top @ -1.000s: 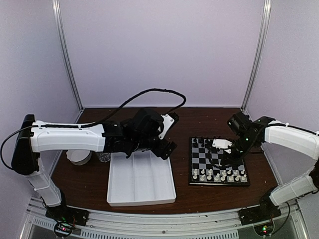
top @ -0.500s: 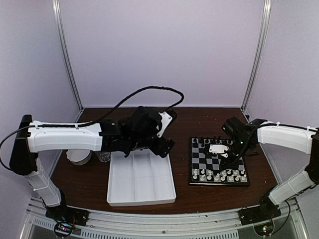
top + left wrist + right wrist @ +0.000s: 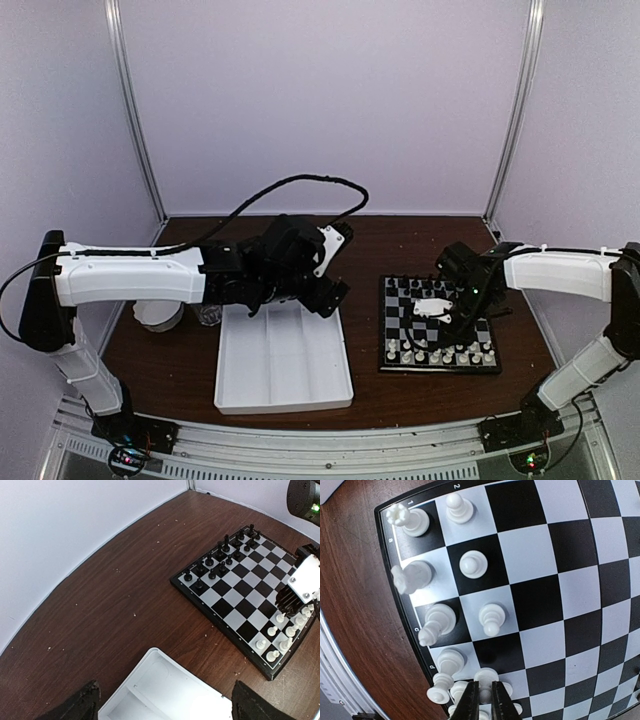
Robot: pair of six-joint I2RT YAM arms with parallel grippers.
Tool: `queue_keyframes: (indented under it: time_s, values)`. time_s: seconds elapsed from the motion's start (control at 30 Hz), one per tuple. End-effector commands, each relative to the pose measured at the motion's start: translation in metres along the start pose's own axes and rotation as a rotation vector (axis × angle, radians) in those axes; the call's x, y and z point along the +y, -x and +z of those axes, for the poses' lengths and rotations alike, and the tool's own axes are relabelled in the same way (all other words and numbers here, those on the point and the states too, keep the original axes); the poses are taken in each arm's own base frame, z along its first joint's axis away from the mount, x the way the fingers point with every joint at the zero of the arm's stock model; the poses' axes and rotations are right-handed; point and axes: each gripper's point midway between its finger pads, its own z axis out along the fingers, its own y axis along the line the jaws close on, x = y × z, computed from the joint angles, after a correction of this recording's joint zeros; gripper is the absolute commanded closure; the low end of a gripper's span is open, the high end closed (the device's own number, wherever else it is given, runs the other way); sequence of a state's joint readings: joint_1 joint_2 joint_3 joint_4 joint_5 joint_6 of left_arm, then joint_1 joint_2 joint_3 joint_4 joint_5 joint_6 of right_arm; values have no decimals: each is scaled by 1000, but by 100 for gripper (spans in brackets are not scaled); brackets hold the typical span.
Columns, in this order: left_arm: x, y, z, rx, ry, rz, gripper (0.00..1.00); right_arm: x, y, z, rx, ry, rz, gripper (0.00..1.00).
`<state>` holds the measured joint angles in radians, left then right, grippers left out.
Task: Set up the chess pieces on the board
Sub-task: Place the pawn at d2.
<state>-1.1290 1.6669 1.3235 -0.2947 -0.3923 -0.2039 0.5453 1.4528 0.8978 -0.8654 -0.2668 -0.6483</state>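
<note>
Step, judged: seating white chess pieces (image 3: 491,617) on board (image 3: 535,600) | right gripper (image 3: 484,700) clenched among them, hold unconfirmed | left gripper (image 3: 166,695) released over tray (image 3: 285,370) | next: lift clear, neighbours undisturbed.

The tabletop (image 3: 100,605) is dark wood-grain, smooth with a faint sheen and flecked with pale specks. The board (image 3: 243,587) looks smooth and slightly glossy. The white pieces (image 3: 472,564) are shiny moulded plastic, and the black pieces (image 3: 209,561) look alike. The tray (image 3: 285,405) is matt white plastic.
</note>
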Motion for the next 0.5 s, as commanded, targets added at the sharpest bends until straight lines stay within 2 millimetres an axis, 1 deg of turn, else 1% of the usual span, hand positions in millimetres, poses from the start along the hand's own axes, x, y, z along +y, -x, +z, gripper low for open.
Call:
queue_keyframes:
  time_s: [0.0, 0.13, 0.47]
  values:
    - [7, 6, -5, -25, 23, -11, 9, -4, 4, 0, 0, -28, -7, 91]
    - [6, 6, -3, -22, 17, -12, 9, -8, 5, 3, 13, -44, -6, 90]
    - [4, 1, 0, -11, 11, -13, 9, -8, 10, 7, 21, -56, -23, 88]
